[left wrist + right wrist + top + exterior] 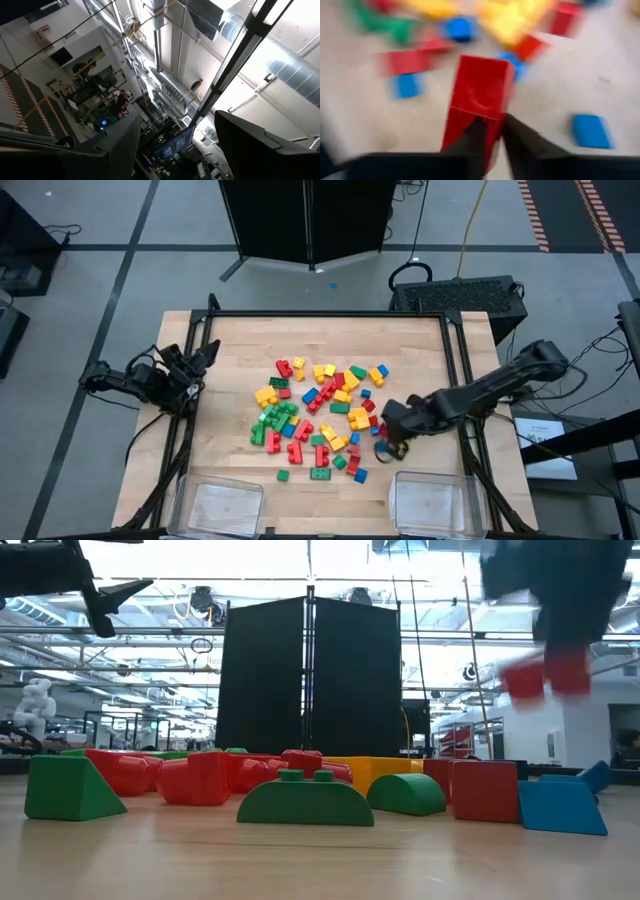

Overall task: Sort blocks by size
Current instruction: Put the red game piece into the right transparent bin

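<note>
While two clear plastic bins (218,505) sit at the wooden surface's (230,350) near edge, the right pincer (492,131) grips a red plastic block (481,97) above the pile's right edge; left pincer (205,358) waits, parted.

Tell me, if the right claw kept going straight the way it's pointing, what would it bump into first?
The right gripper, shut on a red block, points toward the pile. First in line looks like a blue block just past the red one, then the yellow blocks, though depth is hard to judge.
</note>
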Tool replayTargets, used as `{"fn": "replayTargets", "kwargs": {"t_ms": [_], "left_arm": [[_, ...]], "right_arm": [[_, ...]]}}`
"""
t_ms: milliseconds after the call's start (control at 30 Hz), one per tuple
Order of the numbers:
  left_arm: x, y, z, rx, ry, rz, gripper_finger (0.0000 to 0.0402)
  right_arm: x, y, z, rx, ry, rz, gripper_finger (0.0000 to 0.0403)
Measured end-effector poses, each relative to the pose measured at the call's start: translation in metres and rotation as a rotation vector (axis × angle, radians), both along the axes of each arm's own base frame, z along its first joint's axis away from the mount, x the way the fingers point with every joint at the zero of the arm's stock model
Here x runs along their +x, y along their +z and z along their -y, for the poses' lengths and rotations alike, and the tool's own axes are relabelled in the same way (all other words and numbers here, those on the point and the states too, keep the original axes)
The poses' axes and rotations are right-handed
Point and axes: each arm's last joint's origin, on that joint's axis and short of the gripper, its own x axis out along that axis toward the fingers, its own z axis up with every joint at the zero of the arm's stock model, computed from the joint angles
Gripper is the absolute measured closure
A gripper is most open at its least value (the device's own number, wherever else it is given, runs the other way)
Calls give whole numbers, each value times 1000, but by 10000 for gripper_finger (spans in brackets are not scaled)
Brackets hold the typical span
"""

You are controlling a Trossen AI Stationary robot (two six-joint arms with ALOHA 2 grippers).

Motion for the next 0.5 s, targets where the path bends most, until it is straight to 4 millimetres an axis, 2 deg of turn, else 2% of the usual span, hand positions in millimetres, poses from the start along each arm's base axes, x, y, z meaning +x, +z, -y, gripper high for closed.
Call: {"fn": "replayTargets", "kwargs": {"t_ms": [67,200,333,500], "left_arm": [[0,0,0,-3,5,-3,146],[1,-2,0,1,5,-22,146],[3,-4,1,9,8,-57,146],[4,-5,1,12,8,-71,146]], "right_arm": [[-5,21,-14,53,67,66,397],[-18,46,-44,146,131,113,402],[-35,56,-68,237,107,99,402],[-55,52,-90,283,82,39,401]]}}
